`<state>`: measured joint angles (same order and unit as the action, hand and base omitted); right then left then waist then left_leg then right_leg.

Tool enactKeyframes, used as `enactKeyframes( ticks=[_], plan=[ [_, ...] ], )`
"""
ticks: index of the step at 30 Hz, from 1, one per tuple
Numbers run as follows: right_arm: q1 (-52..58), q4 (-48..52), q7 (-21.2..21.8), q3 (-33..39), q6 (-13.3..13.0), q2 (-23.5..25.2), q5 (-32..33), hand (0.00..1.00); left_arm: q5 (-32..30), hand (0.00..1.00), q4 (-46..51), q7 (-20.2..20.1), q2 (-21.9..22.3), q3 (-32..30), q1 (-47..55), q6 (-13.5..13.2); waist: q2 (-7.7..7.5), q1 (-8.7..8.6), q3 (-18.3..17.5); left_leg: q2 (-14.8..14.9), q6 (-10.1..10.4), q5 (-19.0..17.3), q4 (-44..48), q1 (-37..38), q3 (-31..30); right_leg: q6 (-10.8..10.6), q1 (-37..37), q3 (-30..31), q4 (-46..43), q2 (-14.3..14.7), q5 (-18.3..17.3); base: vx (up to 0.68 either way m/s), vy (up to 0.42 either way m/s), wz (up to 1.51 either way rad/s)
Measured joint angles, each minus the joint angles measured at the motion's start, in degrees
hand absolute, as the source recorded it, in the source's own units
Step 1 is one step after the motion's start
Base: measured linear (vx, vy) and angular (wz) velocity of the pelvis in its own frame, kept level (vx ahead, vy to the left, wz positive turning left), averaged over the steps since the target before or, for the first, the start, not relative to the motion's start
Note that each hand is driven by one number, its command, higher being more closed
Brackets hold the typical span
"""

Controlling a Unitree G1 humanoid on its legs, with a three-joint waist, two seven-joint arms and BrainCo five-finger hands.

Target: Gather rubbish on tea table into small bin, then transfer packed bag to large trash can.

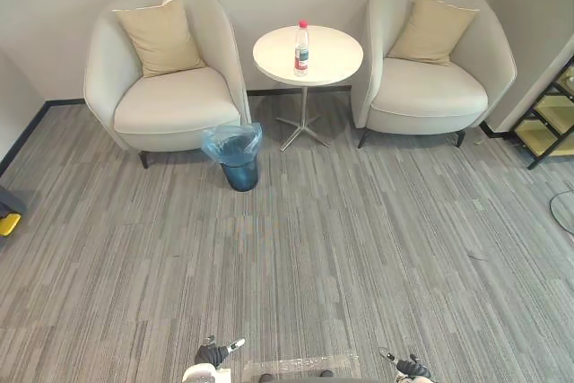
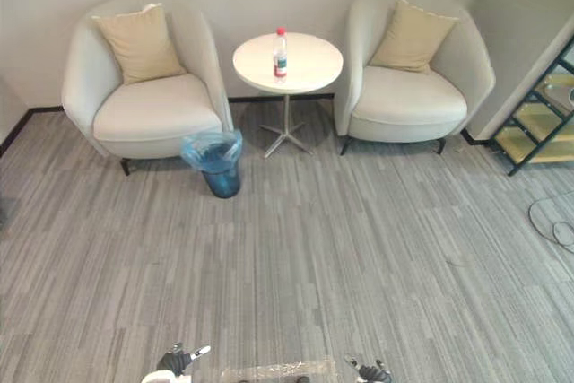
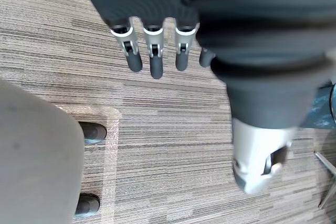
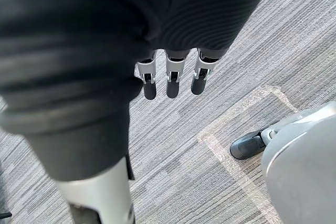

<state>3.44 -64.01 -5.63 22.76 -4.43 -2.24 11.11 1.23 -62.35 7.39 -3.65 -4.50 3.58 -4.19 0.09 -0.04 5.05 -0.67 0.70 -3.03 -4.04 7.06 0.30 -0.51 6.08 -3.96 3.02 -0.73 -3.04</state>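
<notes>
A clear plastic bottle (image 1: 302, 47) with a red cap stands upright on the round white tea table (image 1: 332, 62) between two armchairs. A small dark bin (image 1: 235, 157) lined with a blue bag sits on the carpet left of the table's foot. My left hand (image 1: 215, 352) hangs at the bottom edge of the eye views, far from the table; in its wrist view the fingers (image 3: 153, 51) are straight and hold nothing. My right hand (image 1: 408, 367) hangs at the bottom right, its fingers (image 4: 172, 76) also straight and empty over the carpet.
Two cream armchairs (image 1: 170, 87) (image 1: 430, 69) with beige cushions flank the table against the wall. A dark-framed shelf (image 1: 552, 114) stands at the right edge. A yellow and black object (image 1: 9, 213) lies at the left edge. Grey striped carpet lies between me and the table.
</notes>
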Motion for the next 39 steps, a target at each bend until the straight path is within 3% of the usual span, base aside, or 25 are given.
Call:
enactKeyframes(
  ticks=[8, 11, 14, 16, 18, 20, 22, 24, 25, 26, 28, 30, 31, 32, 33, 34, 35, 36, 37, 39],
  plan=[
    [-0.16, 0.12, 0.02, -0.54, 0.44, -0.01, 0.12, 0.00, -0.04, 0.00, -0.28, -0.09, -0.23, 1.63, -0.65, 0.19, 0.19, -0.29, 0.37, 0.11, 0.08, -0.06, 0.33, -1.09, -0.17, -0.10, -1.22, -0.25, -1.06, 0.01, -0.53, 0.00, 0.000, 0.00],
    [-0.60, 0.20, 0.08, -0.45, 0.45, 0.18, 0.24, 0.00, 0.01, 0.00, -0.13, -0.14, -0.19, 1.59, -1.52, 0.49, 0.19, -0.52, 2.15, 0.20, 1.52, -2.41, 3.75, -2.57, 0.03, 0.32, -4.01, -0.37, -7.40, -0.19, -4.23, -0.01, -0.014, -0.01],
    [-0.43, 1.88, 0.06, -0.42, 0.43, 0.54, 0.30, 0.00, 0.03, 0.00, 1.09, -0.22, -0.25, 0.82, -1.84, 0.90, -0.08, -0.47, 3.56, 1.46, 4.59, -8.69, 16.67, -6.59, 2.63, 1.42, -6.11, 0.38, -14.94, -0.15, -10.10, 0.01, -0.057, -0.17],
    [0.15, 3.33, 0.05, -0.52, 0.39, 1.32, 0.37, 0.00, 0.16, 0.00, 2.73, -0.36, -0.46, -1.12, -1.70, 0.90, -1.24, -0.50, 4.32, 2.06, 5.11, -8.96, 28.60, -11.04, 6.19, 1.93, -5.87, 1.36, -16.89, -0.65, -11.85, 0.04, -0.086, -0.15],
    [0.73, 5.08, -0.08, -1.03, 0.38, 1.54, 1.47, 0.00, 0.25, 0.00, 4.80, -0.23, 0.47, -3.58, -1.50, 0.75, -0.60, 0.10, 5.39, 5.42, 5.75, -10.37, 44.38, -17.99, 10.60, 3.75, -3.71, 2.49, -18.86, -0.25, -13.82, 0.19, -0.077, -0.28],
    [0.64, 5.07, -0.09, -1.08, 0.49, 0.98, 2.27, 0.00, 0.99, 0.00, 5.15, -0.22, 0.85, -3.45, -1.54, 0.73, -0.05, 0.03, 5.46, 6.17, 4.04, -12.34, 42.80, -20.41, 13.23, 4.04, -1.78, 3.02, -18.49, -0.65, -15.01, 0.27, 0.008, -0.14],
    [0.02, 4.63, -0.10, -1.07, 0.48, 0.99, 2.46, 0.00, 1.25, 0.00, 5.61, -0.24, 1.01, -3.35, -1.48, 0.70, -0.12, 0.10, 5.44, 4.94, 3.06, -10.84, 34.32, -22.73, 14.36, 3.67, 0.22, 3.31, -16.45, -1.84, -15.60, 0.30, 0.053, -0.14],
    [-0.77, 4.25, -0.09, -1.10, 0.53, 0.37, 2.33, 0.00, 1.29, 0.00, 5.88, -0.21, 1.30, -2.15, -1.36, 0.58, 1.09, 0.72, 5.16, 2.91, 4.22, -2.11, 16.34, -25.03, 13.09, 2.61, 3.03, 5.04, -11.67, -2.39, -15.52, 0.40, 0.173, -0.39],
    [-1.28, 3.45, -0.08, -1.15, 0.57, 0.02, 2.31, 0.00, 1.43, 0.00, 6.11, -0.27, 1.57, -2.02, -1.44, 0.40, 1.46, 1.43, 5.05, 3.01, 3.97, 2.66, 16.02, -25.91, 12.29, 1.48, 4.49, 6.15, -9.87, -2.36, -15.69, 0.42, 0.237, -0.58],
    [-1.17, 2.68, -0.02, -1.16, 0.57, 0.24, 2.29, 0.00, 1.34, 0.00, 5.94, -0.31, 1.51, -1.63, -1.70, 0.18, 0.89, 1.84, 4.97, 2.55, 2.22, 4.91, 16.69, -25.64, 11.70, 1.07, 5.65, 7.15, -9.26, -2.98, -15.81, 0.51, 0.239, -0.58],
    [-1.83, 1.83, 0.04, -1.02, 0.70, 1.49, 1.22, 0.00, 1.30, 0.00, 5.35, -0.36, 0.23, -1.22, -2.10, -0.03, -1.05, 1.82, 4.16, 0.52, -1.75, 2.14, 19.11, -25.04, 12.23, 1.20, 5.46, 9.56, -11.89, -4.94, -14.60, 0.57, 0.206, -0.28],
    [-0.94, 1.73, 0.03, -0.91, 1.04, 1.94, 0.00, 0.00, 1.43, 0.00, 5.08, -0.32, -0.43, -1.31, -2.12, -0.04, -2.73, 2.12, 3.19, -0.11, -3.18, -1.30, 22.26, -24.46, 13.83, 0.70, 3.54, 11.87, -18.47, -5.80, -14.25, 0.59, 0.206, -0.14],
    [-1.47, 1.85, 0.10, -0.73, 1.04, 1.86, -0.07, 0.00, 1.38, 0.00, 4.66, -0.20, -0.56, -1.30, -2.13, 0.07, -3.10, 2.17, 3.06, -0.22, -3.44, -3.80, 22.63, -22.19, 14.78, -2.59, 0.04, 12.72, -28.05, -5.77, -12.48, 0.51, 0.172, -0.26],
    [-1.61, 1.90, 0.12, -0.74, 1.00, 1.84, -0.12, 0.00, 1.37, 0.00, 4.50, -0.20, -0.56, -1.29, -2.14, 0.11, -3.09, 2.20, 3.07, -0.23, -3.41, -4.22, 22.45, -21.61, 14.92, -3.69, -0.83, 12.73, -30.33, -5.66, -11.84, 0.49, 0.159, -0.49],
    [-2.39, 1.99, 0.17, -1.22, 0.98, 1.90, -0.79, 0.00, 1.22, 0.00, 4.23, -0.22, -0.78, -1.20, -2.17, 0.60, -3.12, 2.14, 3.40, -0.49, -3.36, -5.86, 20.24, -17.16, 15.51, -12.29, -7.14, 12.76, -45.76, -5.49, -5.83, 0.43, 0.135, -0.33],
    [-2.27, 2.35, 0.36, -2.05, 0.98, 2.01, -2.06, 0.00, 1.22, 0.00, 3.62, -0.20, -0.85, -1.05, -2.39, 1.32, -3.03, 1.57, 3.96, -0.96, -3.18, -6.71, 18.45, -12.72, 15.40, -13.66, -12.10, 11.41, -57.97, -5.79, -4.93, 0.43, 0.135, -0.25],
    [-2.10, 2.49, 0.39, -2.44, 1.00, 1.98, -2.20, 0.00, 1.22, 0.00, 3.32, -0.21, -0.74, -0.97, -2.39, 1.43, -2.81, 1.15, 4.12, -0.99, -3.07, -7.06, 17.89, -10.94, 15.07, -12.55, -13.77, 9.97, -61.65, -6.12, -5.44, 0.48, 0.104, 0.02],
    [-0.95, 5.29, 0.48, -2.96, 0.91, 2.01, -2.19, 0.00, 1.24, 0.00, 3.21, -0.20, -0.29, -0.96, -2.30, 1.88, -2.27, 0.40, 4.31, -0.95, -3.03, -7.26, 15.69, -6.73, 14.92, -9.47, -18.24, 6.02, -66.75, -7.43, -7.03, 0.31, 0.038, 0.03],
    [-0.48, 7.15, 0.51, -3.48, 0.87, 1.94, -2.20, 0.00, 1.27, 0.00, 3.23, -0.20, 0.21, -0.97, -2.52, 2.04, -1.92, 0.37, 4.49, -0.71, -2.87, -7.41, 13.73, -3.97, 14.89, -8.10, -21.23, 3.72, -67.21, -8.22, -8.08, 0.46, 0.034, 0.03],
    [-1.06, 8.32, 0.53, -3.45, 0.52, 2.07, -2.18, 0.00, 1.30, 0.00, 3.24, -0.24, 1.48, -1.11, -3.18, 2.07, -0.97, 0.16, 5.49, 0.22, -2.45, -7.65, 10.35, 1.29, 14.81, -5.50, -24.87, -1.76, -58.63, -9.94, -11.12, 0.40, -0.055, 0.12]
  ],
)
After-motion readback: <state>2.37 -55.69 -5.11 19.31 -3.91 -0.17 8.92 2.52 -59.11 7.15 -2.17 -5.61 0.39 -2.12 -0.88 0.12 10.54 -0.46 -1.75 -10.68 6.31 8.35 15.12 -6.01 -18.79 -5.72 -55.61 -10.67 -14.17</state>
